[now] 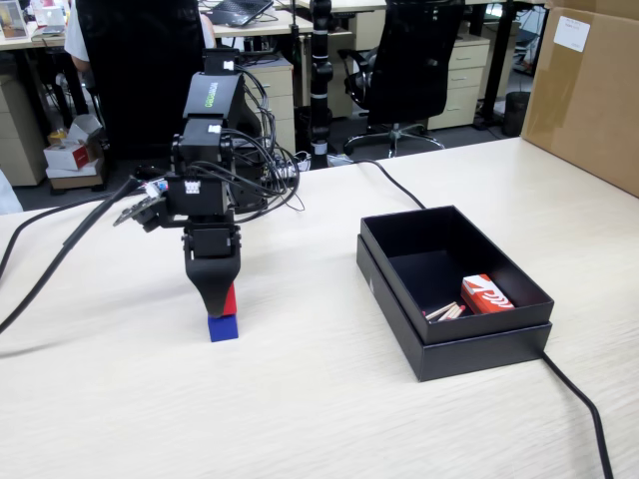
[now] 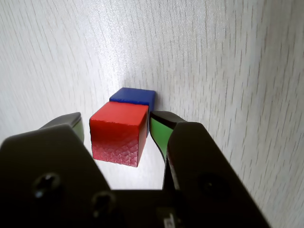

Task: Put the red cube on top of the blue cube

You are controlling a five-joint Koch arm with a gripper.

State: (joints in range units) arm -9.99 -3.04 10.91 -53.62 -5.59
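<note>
One arm (image 1: 210,150) stands on the table (image 1: 329,399), its gripper (image 1: 222,304) pointing straight down at one red cube (image 1: 231,299) and one blue cube (image 1: 224,328). In the fixed view the red cube sits directly above the blue cube, which rests on the table at about 9 o'clock from the box (image 1: 449,289), well apart from it.

In the wrist view the red cube (image 2: 118,133) lies between the two green-padded fingers (image 2: 159,135) of the gripper (image 2: 118,130). The jaws are narrowly parted: the right pad sits just beside the cube's right face, and a thin gap shows on the left side. Whether the pads press the cube cannot be told. The blue cube (image 2: 134,96) peeks out from under the red one at 12 o'clock, so the two are not squarely aligned; the red cube covers most of its top. Whether the red cube rests on the blue one or hangs just above it cannot be told.

One black box stands open on its lid at 3 o'clock from the arm. Inside, at its near-right corner, lies one red-and-white packet (image 1: 486,295), with a few thin sticks (image 1: 444,312) just beside it at 9 o'clock. One black cable (image 1: 584,409) runs off from under the box toward 5 o'clock.
</note>
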